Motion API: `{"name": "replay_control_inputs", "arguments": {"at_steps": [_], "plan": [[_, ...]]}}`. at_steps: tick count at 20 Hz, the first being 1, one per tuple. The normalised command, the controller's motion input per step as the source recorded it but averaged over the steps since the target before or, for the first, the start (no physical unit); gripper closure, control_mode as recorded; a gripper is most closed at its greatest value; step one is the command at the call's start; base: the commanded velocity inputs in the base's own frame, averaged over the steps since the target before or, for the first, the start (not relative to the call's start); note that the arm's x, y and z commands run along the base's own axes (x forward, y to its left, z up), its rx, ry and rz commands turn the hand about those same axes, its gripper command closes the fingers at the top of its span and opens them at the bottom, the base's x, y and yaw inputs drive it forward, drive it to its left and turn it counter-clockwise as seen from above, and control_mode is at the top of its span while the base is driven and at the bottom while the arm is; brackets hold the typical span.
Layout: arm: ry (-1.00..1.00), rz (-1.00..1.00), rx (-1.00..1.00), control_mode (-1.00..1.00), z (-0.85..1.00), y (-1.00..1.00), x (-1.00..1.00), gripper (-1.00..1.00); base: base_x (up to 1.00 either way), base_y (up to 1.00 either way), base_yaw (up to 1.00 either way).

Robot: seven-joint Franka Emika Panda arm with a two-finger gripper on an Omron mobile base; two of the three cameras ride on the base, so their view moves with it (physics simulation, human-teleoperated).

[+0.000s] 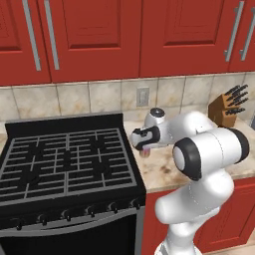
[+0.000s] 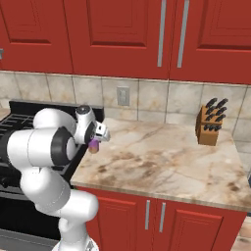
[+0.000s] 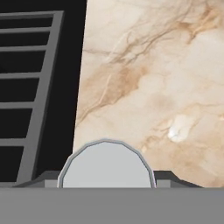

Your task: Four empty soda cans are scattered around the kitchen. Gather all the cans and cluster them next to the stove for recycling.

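- The gripper (image 2: 94,143) is clamping the purple can (image 3: 106,164) between its fingers, above the marble counter (image 3: 153,78).
- The stove (image 1: 64,159) is lying just beside, at nine o'clock.
- A knife block (image 2: 210,123) is standing far back, at two o'clock.

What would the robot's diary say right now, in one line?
gripper: shut on purple can | place: over counter, beside stove | can: not yet set down
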Motion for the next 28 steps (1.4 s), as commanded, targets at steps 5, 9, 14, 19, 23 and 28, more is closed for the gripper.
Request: {"name": "replay_control_inputs", "arguments": {"at_steps": [5, 9, 14, 19, 23, 28], "plan": [[-0.02, 0.0, 0.01, -1.0, -0.31, -0.02, 0.09, 1.0, 0.0, 0.0, 0.0], [-0.01, 0.0, 0.01, -1.0, -0.34, -0.01, 0.04, 1.0, 0.0, 0.0, 0.0], [0.0, 0.0, 0.0, -1.0, -0.05, 0.0, 0.0, -1.0, 0.0, 0.0, 0.0], [0.0, 0.0, 0.0, -1.0, 0.02, 0.0, 0.0, -1.0, 0.0, 0.0, 0.0], [0.03, 0.0, 0.0, -1.0, 0.1, 0.0, 0.0, -1.0, 0.0, 0.0, 0.0], [0.06, 0.0, 0.0, -1.0, 0.21, 0.0, 0.0, -1.0, 0.0, 0.0, 0.0]]}}
